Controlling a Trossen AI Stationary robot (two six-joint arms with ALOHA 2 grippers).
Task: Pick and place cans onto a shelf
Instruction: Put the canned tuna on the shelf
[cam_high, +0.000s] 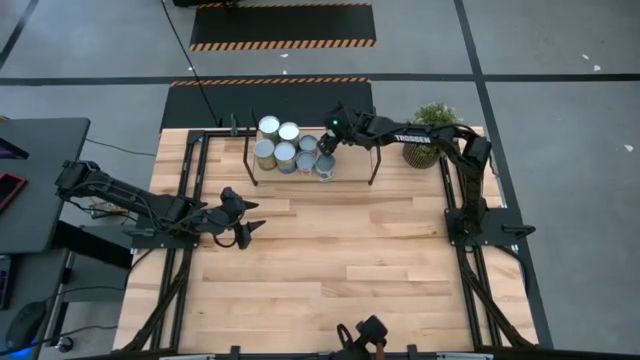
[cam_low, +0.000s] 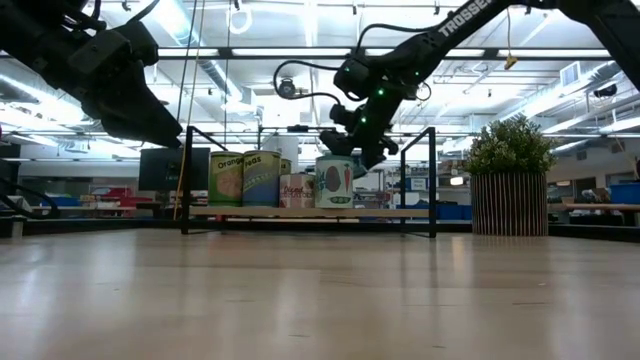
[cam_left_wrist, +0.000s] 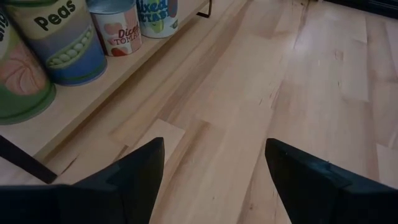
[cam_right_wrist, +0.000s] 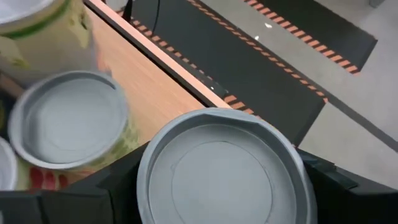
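Placement step. The right gripper (cam_high: 328, 143), over the low light-wood shelf on its thin black frame (cam_high: 350, 171), appears clasped around a silver-topped metal can (cam_right_wrist: 221, 168) held among the others. Judged next: lower it, let go, lift clear without nudging neighbours. The left gripper (cam_high: 250, 222) waits over the wooden tabletop (cam_high: 330, 270), fingers apart, holding nothing. Count: about 7 cans (cam_high: 290, 148) on 1 shelf; 1 potted green plant (cam_high: 432, 135); 2 arms.

Seven cans (cam_high: 288, 147) are counted on one shelf (cam_high: 352, 172), all gathered toward its left end. One potted plant (cam_high: 428, 135) is seen at the table's far corner. Two arms are counted, each with one gripper.
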